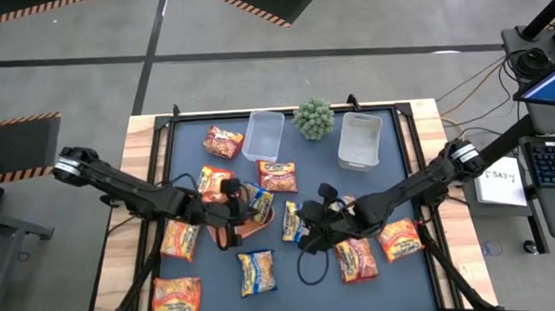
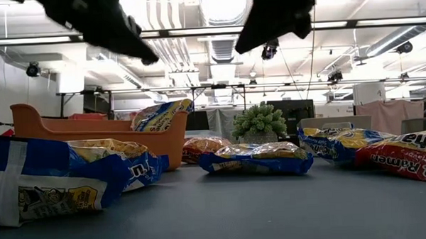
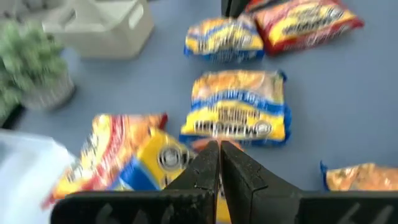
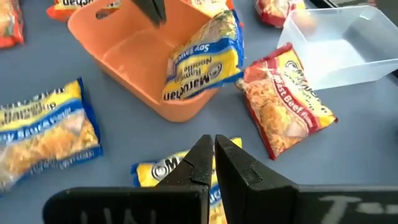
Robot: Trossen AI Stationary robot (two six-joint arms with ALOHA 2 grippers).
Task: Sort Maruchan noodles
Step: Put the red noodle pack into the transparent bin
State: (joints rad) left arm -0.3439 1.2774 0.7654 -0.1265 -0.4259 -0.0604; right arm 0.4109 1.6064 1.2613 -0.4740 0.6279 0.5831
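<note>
The noodle packets (image 4: 205, 59) are crinkly, glossy plastic film. The orange tray (image 4: 134, 68) is smooth, matt plastic. One tub is clear plastic, the other opaque, light grey plastic. The tabletop (image 1: 393, 178) has a matt blue surface with bare wood edges.

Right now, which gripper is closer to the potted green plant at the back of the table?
Right. The right gripper sits almost directly in front of the small potted green plant; the left gripper is farther off, toward the orange plastic tray.

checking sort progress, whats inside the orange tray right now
One yellow-and-blue Maruchan packet leans tilted over the orange tray's rim. The floor showing in the right wrist view is bare; the part beneath the packet is hidden.
</note>
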